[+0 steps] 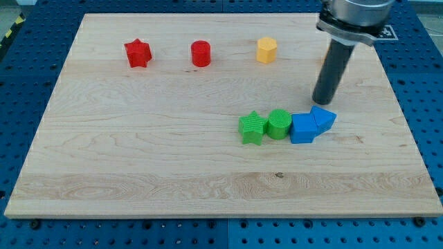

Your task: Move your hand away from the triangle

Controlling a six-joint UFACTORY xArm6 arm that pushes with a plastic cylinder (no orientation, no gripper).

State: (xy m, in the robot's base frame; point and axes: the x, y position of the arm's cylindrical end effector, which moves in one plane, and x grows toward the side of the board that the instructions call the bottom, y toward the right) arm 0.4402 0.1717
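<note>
Pincer there is none on this arm: it ends in a plain dark rod, so nothing can stand apart or clamp together, and my tip [320,102] rests on the board just above the blue triangle [324,117], at the view's upper side of it, so close that I cannot tell whether they touch. Above the rod, the arm's grey housing is cut off by the view's top edge, and a small orange patch behind the rod is mostly hidden, its shape unreadable. No writing or labels can be made out. Smooth pale wood with visible grain forms the wooden board [138,159], lying on a blue perforated table [422,83]. The triangle touches a blue cube [302,128], which stands in a row with a ribbed green cylinder [278,124] and a green star [252,127]. Near the view's top sit a red star [138,53], a red cylinder [201,53] and a yellow hexagonal block [266,50], well apart.
</note>
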